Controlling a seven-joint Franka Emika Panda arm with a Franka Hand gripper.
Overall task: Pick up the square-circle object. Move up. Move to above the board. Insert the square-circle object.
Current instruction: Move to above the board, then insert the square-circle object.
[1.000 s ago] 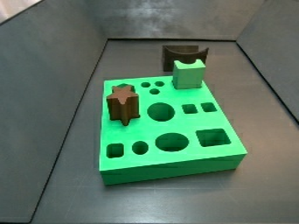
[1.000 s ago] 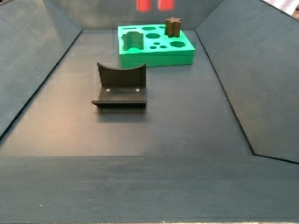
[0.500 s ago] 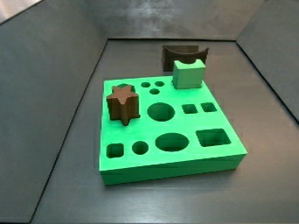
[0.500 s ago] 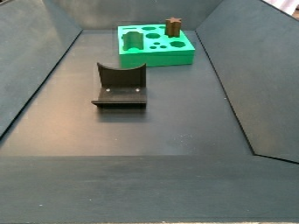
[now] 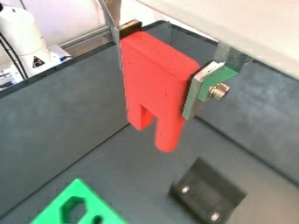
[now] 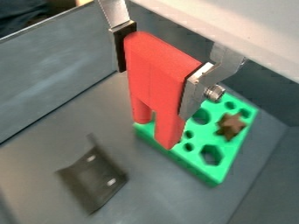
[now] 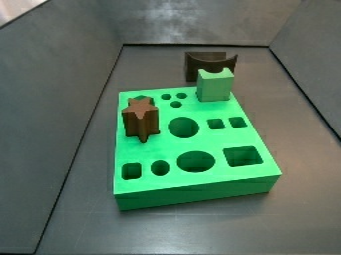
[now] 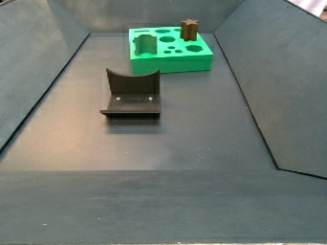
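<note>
The square-circle object (image 5: 158, 87) is a red upright block with two legs, and my gripper (image 5: 162, 70) is shut on its upper part. Both wrist views show it hanging in the air, legs down, with a silver finger (image 6: 118, 52) pressed on each side of the red block (image 6: 158, 83). The board (image 7: 200, 179), a green slab with round, square and star holes, lies on the floor below. In a wrist view the board (image 6: 208, 159) shows beneath and beyond the block's legs. Neither side view shows the gripper or the red block.
A dark brown star block (image 7: 140, 117) and a small green block (image 7: 216, 83) stand in the board. The dark fixture (image 8: 130, 94) stands on the floor apart from the board (image 8: 179, 62). Sloping grey walls surround the floor.
One second ago the red block's legs showed at the top edge of a side view; they have since risen out of it. Board and fixture have not moved.
</note>
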